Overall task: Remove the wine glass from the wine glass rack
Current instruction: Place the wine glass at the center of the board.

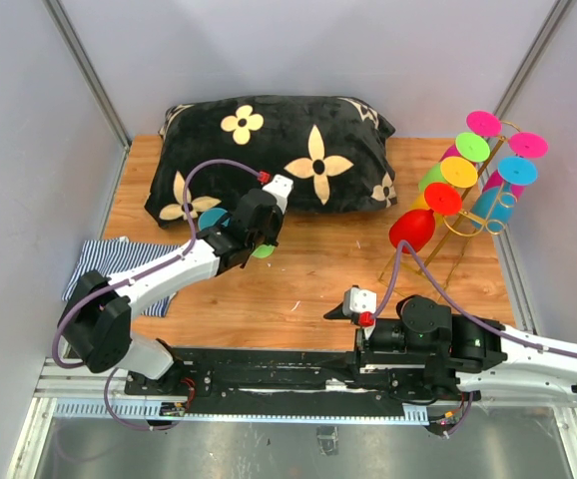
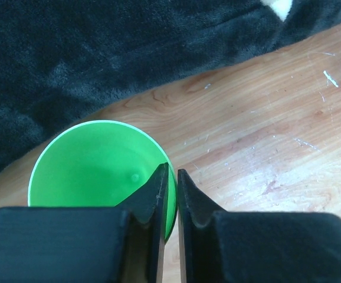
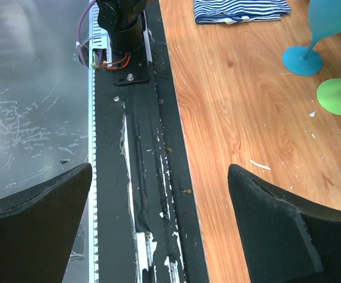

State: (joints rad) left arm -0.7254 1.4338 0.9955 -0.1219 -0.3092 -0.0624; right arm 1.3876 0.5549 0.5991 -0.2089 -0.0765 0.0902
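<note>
The left pincer [image 2: 171, 172] hides the near rim of the green wine glass [image 2: 94, 171], whose stem and foot below the pincer cannot be seen.

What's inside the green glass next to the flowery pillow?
Nothing shows inside the green glass, only its smooth green bottom. The left tool, pinching the rim, covers the near edge, so that bit is hidden.

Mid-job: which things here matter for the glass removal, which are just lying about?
Job: wine glass rack, its hanging wine glasses, green wine glass in left pincer, teal wine glass on the table.
Lying about: flowered black pillow, striped cloth.
</note>
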